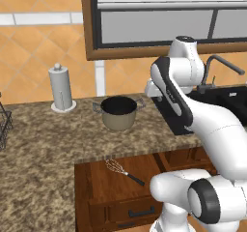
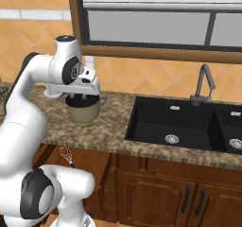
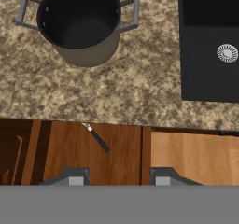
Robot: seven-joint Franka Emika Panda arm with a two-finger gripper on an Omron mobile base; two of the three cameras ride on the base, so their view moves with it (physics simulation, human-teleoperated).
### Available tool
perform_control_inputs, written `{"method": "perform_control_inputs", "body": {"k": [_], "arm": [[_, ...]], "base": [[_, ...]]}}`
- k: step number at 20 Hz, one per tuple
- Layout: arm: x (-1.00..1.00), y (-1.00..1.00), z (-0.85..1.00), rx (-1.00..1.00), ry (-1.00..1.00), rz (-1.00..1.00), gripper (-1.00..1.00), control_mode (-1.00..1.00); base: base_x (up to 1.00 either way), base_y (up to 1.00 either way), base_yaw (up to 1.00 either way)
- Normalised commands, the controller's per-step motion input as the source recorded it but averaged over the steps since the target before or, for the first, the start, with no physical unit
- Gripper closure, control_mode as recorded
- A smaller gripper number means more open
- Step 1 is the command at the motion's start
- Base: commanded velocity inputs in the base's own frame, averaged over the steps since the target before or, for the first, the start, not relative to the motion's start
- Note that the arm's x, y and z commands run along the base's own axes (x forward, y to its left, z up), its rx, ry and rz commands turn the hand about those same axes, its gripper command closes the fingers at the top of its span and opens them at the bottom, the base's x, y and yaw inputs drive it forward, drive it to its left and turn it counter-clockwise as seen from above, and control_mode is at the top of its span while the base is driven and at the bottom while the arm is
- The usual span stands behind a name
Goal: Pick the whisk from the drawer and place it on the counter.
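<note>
Pot (image 1: 117,112), sink (image 2: 177,122), paper-towel roll (image 1: 61,88)

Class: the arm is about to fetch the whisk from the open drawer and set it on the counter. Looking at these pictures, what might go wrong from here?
1. The whisk is thin and lies flat on the drawer bottom, so the tool, above and empty, may slip off its handle.
2. Its head lies under the counter edge and could catch on lifting.
3. The pot stands well back from the edge, but the whisk might knock it.

The whisk (image 1: 124,171) lies in the open drawer (image 1: 101,192) below the worktop (image 1: 43,144); behind it the pot (image 1: 118,112), sink (image 2: 179,122) to the right.
</note>
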Motion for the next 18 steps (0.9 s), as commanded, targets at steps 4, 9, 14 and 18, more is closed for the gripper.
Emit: {"method": "perform_control_inputs", "body": {"k": [4, 9, 14, 18], "arm": [[-0.56, -0.03, -0.20, 0.01, 0.02, 0.00, -1.00, -1.00], [-0.54, 0.00, -0.35, 0.00, 0.07, 0.00, -1.00, -1.00], [-0.13, 0.00, -0.13, 0.00, 0.05, 0.00, -1.00, -1.00], [0.00, 0.00, 0.00, 0.00, 0.00, 0.00, -1.00, 1.00]], "base": [[0.00, 0.00, 0.00], [0.00, 0.00, 0.00], [0.00, 0.00, 0.00], [-0.05, -0.01, 0.03]]}}
